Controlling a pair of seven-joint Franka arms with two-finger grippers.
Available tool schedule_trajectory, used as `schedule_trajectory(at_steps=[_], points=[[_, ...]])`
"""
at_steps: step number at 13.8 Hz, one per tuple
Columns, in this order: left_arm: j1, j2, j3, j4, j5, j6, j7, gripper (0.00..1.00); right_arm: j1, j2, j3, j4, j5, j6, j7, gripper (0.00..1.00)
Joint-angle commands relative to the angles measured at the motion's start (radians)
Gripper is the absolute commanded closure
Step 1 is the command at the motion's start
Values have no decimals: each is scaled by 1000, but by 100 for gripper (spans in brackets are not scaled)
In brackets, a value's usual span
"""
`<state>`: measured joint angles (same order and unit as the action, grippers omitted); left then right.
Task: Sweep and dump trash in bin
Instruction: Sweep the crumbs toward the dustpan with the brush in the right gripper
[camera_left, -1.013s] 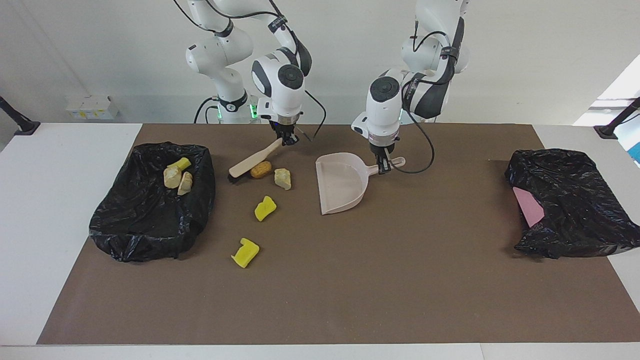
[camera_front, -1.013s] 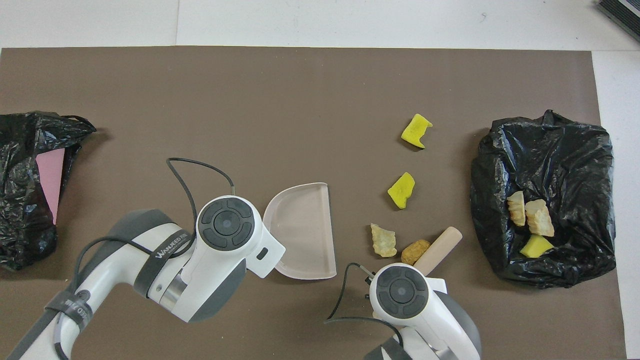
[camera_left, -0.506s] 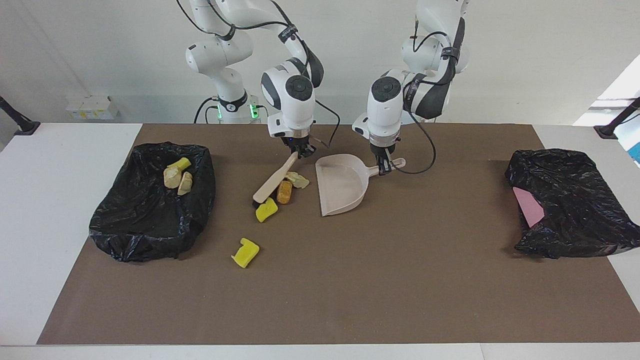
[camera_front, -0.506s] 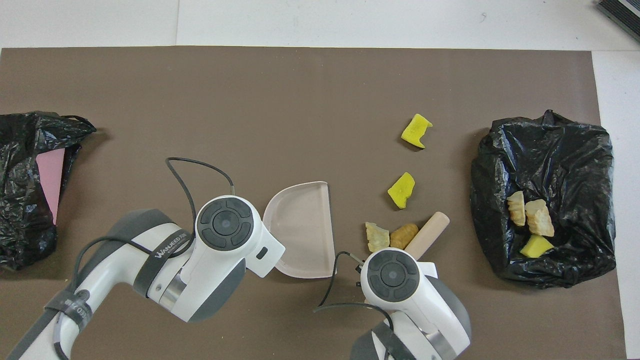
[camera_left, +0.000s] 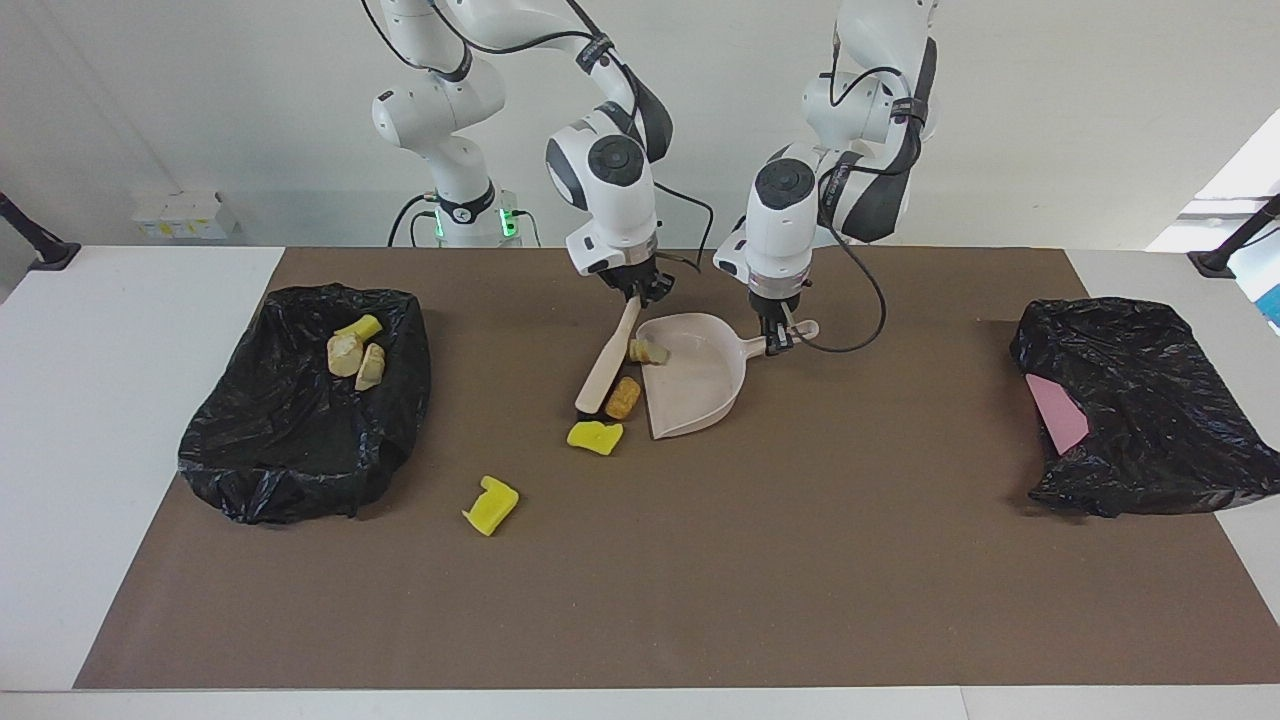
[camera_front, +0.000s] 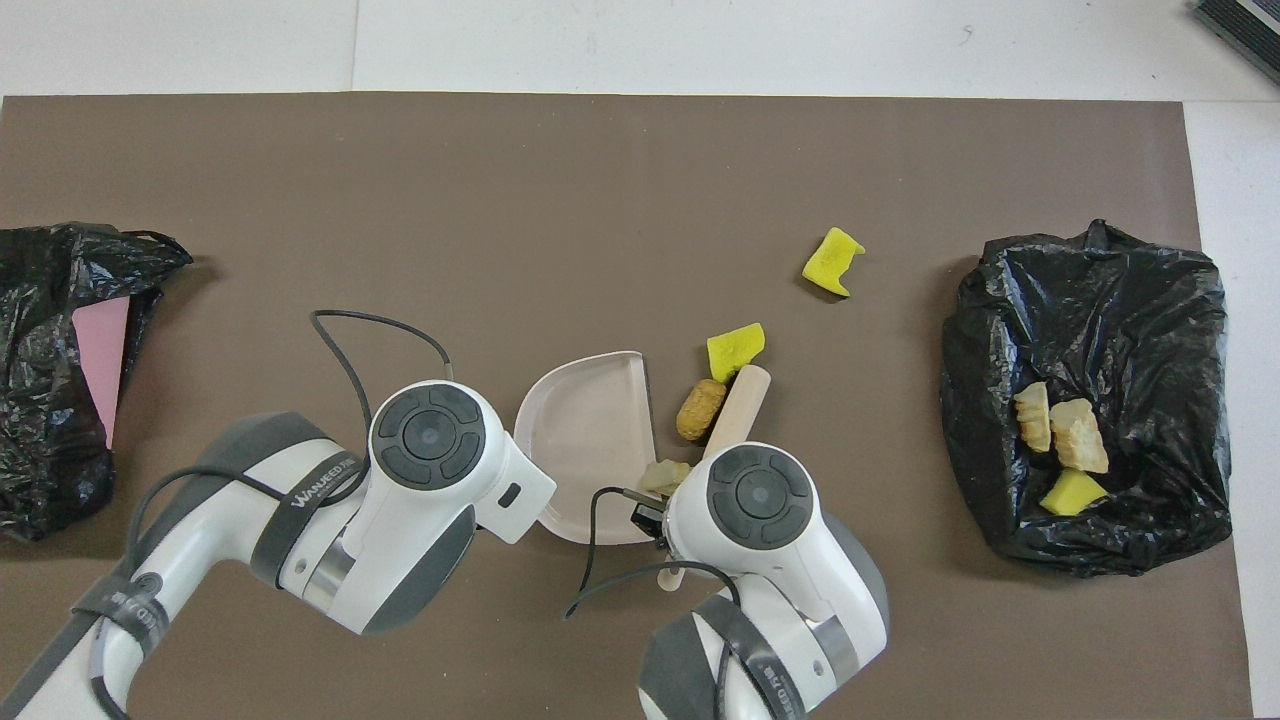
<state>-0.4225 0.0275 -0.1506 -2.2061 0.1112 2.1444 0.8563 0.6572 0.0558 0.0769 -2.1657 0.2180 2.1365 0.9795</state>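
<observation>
Right pincer (camera_left: 640, 291) clamped shut on the handle of the brush (camera_left: 606, 366), bristles down on the desk (camera_left: 800, 560) near the middle of the edge closest to the robots, angled so as to push trash toward the dustpan (camera_left: 695, 385). Left pincer (camera_left: 781, 340) closed tight on the dustpan's handle, holding its open mouth against the mat and turned to the brush so that pieces can slide in. One tan lump (camera_left: 648, 350) just at the pan's lip, touching or barely inside; an orange-brown lump (camera_left: 625, 396) between the bristles and the pan's mouth, not yet in; a yellow piece (camera_left: 595, 437) just past the brush tip, likely slipping around it. Another yellow piece (camera_left: 491, 504) lying alone, well apart, toward the right arm's end. Three pieces (camera_left: 355, 352) already in the black-lined bin (camera_left: 300, 440) at that end. A second black bag (camera_left: 1140, 410) at the left arm's end, a pink patch showing in it. Sweeping seemingly midway, dumping not yet due.
</observation>
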Motion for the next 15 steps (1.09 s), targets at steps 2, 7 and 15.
schedule_trajectory(at_steps=[2,7,15], points=[[40,-26,-1,-47,15,71,-2,100,42,19,1,70,27,-38,-68,100],[67,-17,0,-46,8,114,16,100,26,36,1,233,9,-219,-169,100],[88,-9,0,-33,7,100,14,100,-126,62,-6,285,-242,-299,-511,100]])
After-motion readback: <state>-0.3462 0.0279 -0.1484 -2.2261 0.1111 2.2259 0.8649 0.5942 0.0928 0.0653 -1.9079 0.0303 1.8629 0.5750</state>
